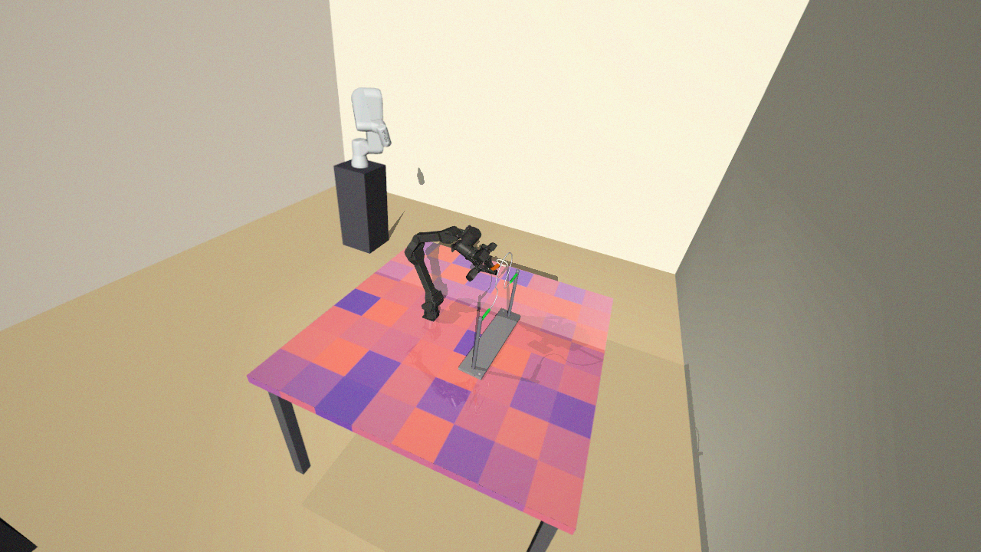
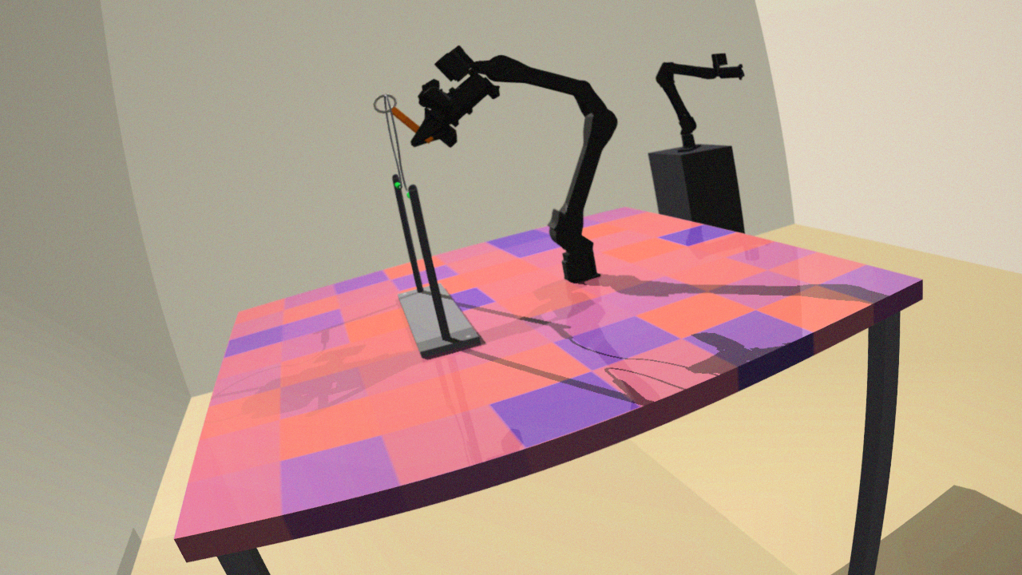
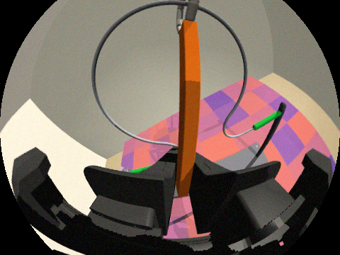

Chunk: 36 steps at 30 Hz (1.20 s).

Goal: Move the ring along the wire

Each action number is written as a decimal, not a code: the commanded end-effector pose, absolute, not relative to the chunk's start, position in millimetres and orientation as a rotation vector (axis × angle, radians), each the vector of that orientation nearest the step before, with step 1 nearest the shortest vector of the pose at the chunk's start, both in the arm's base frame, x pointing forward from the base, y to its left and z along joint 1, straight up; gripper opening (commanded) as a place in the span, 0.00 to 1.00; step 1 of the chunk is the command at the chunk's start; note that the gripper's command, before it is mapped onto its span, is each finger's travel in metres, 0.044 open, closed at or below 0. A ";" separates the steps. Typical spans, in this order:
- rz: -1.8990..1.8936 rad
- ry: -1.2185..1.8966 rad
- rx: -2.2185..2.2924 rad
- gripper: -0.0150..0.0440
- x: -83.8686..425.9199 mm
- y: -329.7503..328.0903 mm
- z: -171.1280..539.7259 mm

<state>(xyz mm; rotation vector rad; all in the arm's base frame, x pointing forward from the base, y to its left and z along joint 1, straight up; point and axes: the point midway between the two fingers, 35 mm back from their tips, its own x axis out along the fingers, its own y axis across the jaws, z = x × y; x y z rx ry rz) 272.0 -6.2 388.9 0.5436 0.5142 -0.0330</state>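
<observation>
Had the handle pinched in the gripper, jaws closed on its lower end, probably to leave most of its length as a spacer between the black fingers and the grey wire. Held the ring at the handle's upper end, around the wire near the top of the loop, high above both posts. Slanted the handle down from ring to jaws, seemingly to set the ring across the wire there and bring the arm in from the side, clear of the loop. Could not tell the exact gap between ring and wire.

Had one green part beside the near post and the other green part beside the far post, both low enough to call for a descent after the crest. Judged to be mid-transfer, with destination uncertain from this pose alone. Needed slow travel along the bend, turning the ring with the wire, to avoid a scrape on grey. Needed a firm grip until reaching green, for hanging and release.
</observation>
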 end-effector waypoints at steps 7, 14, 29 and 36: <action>-0.066 0.511 0.420 0.00 271.5 -8.7 389.6; -0.092 0.511 0.335 0.00 271.4 -10.8 388.6; -0.144 0.508 0.152 0.00 271.2 -15.4 387.2; -0.168 0.506 0.067 0.00 271.0 -17.6 386.8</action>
